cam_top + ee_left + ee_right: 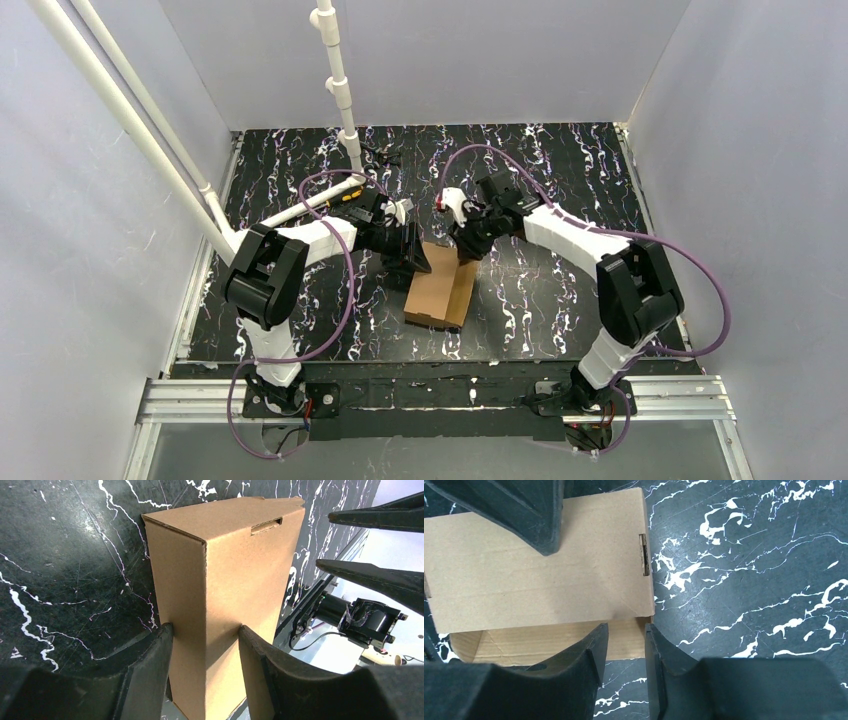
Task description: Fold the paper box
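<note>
**Worktop:** The black, white-veined worktop [560, 180] carries the plain brown cardboard paper box [440, 292] at its centre, between the two arms. The box's long axis runs far to near, slightly tilted.

**Left:** The left fingers [150, 675] stand at the box's far-left corner, partly closed. One lies on each side of a folded edge, and both touch the cardboard. This is judged a steadying hold.

**Right:** The right fingers [674, 675] sit at the far-right corner, parted with a clear gap. A corner of the box wall lies in that gap. Nothing is clamped, and contact cannot be told.

**Condition:** The top panel, with its narrow slot [643, 554], lies over the body. An open strip of the inside shows beside it, so closure is judged incomplete. That open side lies directly at the right fingers, and the right arm is the nearer.
</note>
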Tool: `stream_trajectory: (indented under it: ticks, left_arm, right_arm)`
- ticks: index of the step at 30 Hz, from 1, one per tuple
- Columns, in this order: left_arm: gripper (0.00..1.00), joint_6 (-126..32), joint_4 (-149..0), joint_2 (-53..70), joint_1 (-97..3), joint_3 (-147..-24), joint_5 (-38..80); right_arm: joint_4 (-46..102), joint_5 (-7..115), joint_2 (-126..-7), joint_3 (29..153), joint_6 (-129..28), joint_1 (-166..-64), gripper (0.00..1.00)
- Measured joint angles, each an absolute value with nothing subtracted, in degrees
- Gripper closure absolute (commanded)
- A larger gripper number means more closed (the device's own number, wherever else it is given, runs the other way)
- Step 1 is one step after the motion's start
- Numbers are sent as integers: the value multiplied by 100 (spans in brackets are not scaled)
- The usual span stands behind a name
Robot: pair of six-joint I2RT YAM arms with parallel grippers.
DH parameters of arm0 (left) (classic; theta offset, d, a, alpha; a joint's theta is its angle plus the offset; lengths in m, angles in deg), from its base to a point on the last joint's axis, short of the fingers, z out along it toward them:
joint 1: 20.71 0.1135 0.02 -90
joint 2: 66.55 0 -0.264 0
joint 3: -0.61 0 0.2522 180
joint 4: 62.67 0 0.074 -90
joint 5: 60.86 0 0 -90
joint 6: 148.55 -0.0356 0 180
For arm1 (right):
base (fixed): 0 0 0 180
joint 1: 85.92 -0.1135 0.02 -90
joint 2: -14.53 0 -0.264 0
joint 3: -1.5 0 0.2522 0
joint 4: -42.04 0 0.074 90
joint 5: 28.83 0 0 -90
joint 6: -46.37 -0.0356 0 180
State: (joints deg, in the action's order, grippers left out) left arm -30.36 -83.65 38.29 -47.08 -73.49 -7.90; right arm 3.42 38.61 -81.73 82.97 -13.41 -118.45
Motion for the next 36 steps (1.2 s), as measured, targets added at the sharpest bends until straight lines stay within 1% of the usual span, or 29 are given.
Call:
stream_trajectory:
  ticks: [4,5,12,13,17,23,31,36]
  left_arm:
    - [51,-3008,-8321,3829,-4708,-7349,-762]
    - [51,-3001,-8317,3829,-4708,-7349,-755]
    - [52,-2986,-8284,3829,-4708,-7347,-742]
    - [52,-2982,-8284,3829,-4708,-7347,-740]
    - [51,-2975,-8282,3829,-4708,-7347,-740]
    - [52,-2947,-8241,3829,-4708,-7325,-742]
    - [52,-2879,-8151,3829,-4708,-7288,-751]
    - [52,-2853,-8120,3829,-4708,-7283,-748]
  right_arm:
    - [340,3572,-8066,8216,-1383,-11589,61]
    - [359,3483,-8020,8153,-1444,-11454,64]
    - [873,3041,-7894,7617,-2388,-10302,96]
    - [1002,3032,-7896,7530,-2607,-10212,99]
    - [1391,3102,-7964,7280,-3311,-10208,99]
    - [1612,3111,-8427,7254,-3953,-10245,99]
    - [1389,2879,-8781,7289,-3977,-10300,99]
    - [1159,2661,-8801,7368,-3873,-10402,99]
